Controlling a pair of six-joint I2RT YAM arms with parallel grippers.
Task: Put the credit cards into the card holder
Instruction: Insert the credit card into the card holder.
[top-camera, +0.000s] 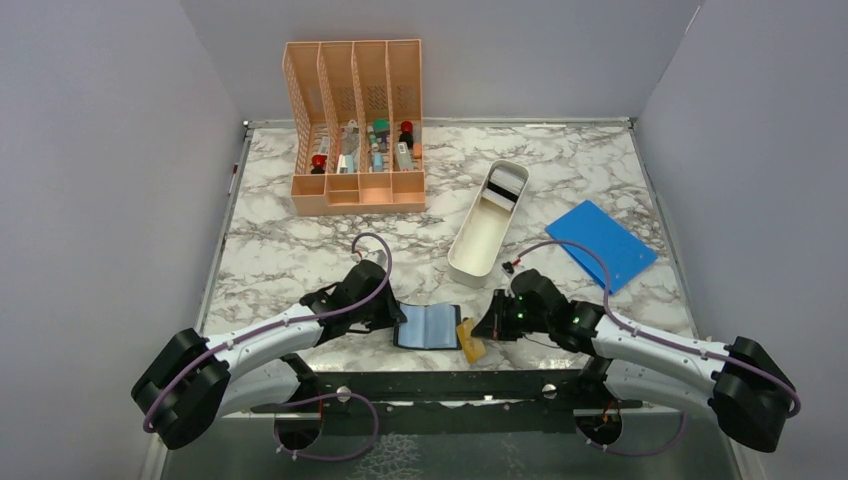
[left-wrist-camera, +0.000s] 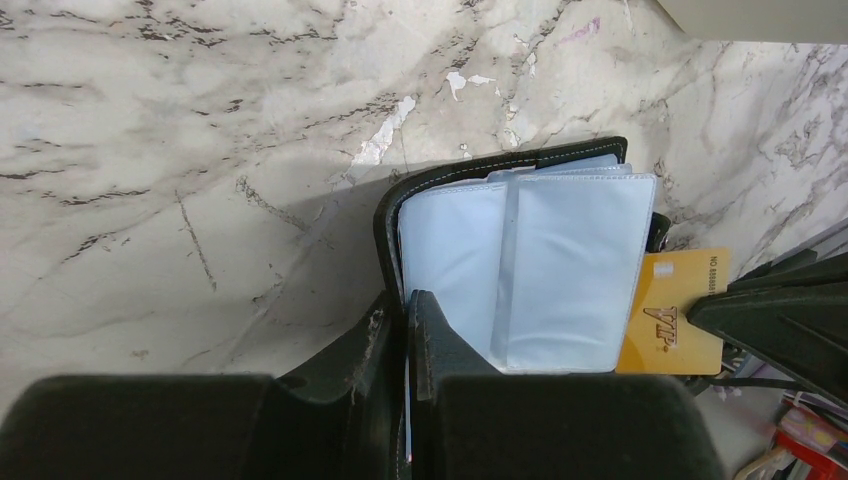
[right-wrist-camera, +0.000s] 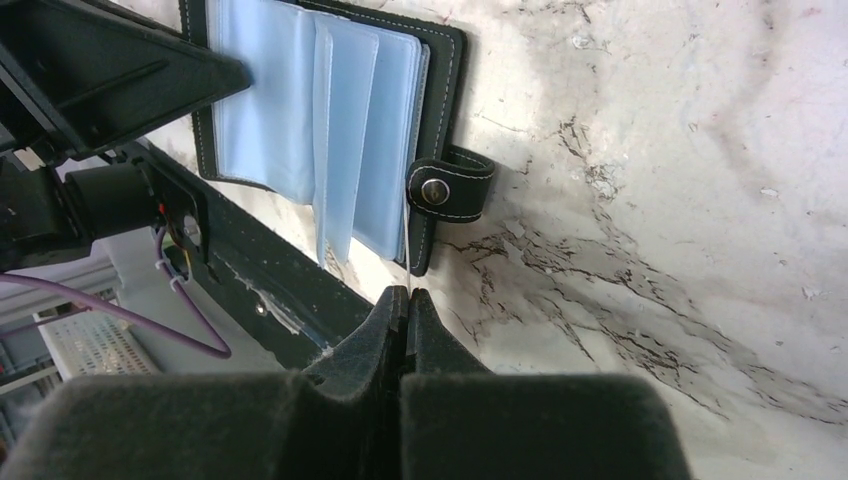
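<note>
- We see the card holder lying open and flat on the marble table, at the near edge, between the two arms.
- It has a black cover with pale stitching. Inside are clear, bluish plastic sleeves, fanned like pages, and none shows a card inside.
- The snap tab sticks out from the holder's right edge, with its metal stud facing up.
- The left gripper is clenched on the holder's left side. In the left wrist view its fingers pinch the cover edge, with a thin pale layer between them.
- The right gripper is pressed closed on the gold card, which the right wrist view shows only as a thin edge-on sliver.
- The gold card is printed "VIP" and sits at the holder's right edge. Its left edge is tucked behind the outermost sleeve, and most of the card is still outside.
- A white card with a dark stripe lies in the far end of the white tray, far right of the holder.
- A blue rectangle lies right of the tray, and a peach organizer stands far left.
</note>
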